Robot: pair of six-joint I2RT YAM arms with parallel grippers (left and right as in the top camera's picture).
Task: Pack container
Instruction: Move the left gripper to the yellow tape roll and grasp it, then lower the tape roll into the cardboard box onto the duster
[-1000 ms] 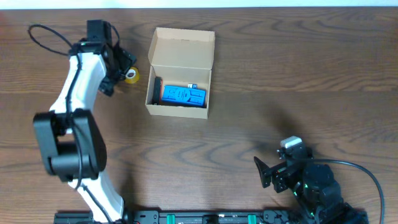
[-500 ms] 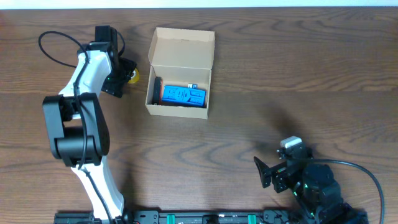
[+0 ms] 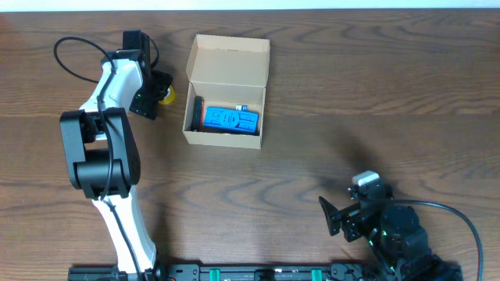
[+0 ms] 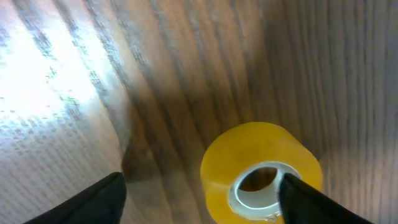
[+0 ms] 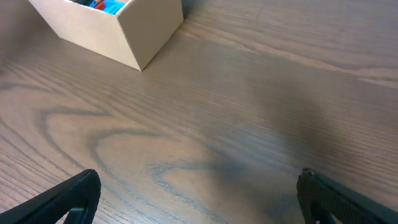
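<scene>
Two claws stand wide open and empty: the right claw (image 5: 199, 200) idles well apart from the box (image 3: 230, 67), which sits open on the counter (image 3: 367, 94) with a blue item (image 3: 230, 119) inside. The left claw (image 4: 202, 186) straddles a yellow tape roll (image 4: 261, 169) just left of the box. Over the past second its arm has swung in closer over the roll, so a grasp looks imminent.

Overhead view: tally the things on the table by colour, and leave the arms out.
Tan: 1, the container
Blue: 1, the blue item inside the container
Yellow: 1, the tape roll left of the container
Black: 1, the dark object beside the blue item
Total: 4
</scene>
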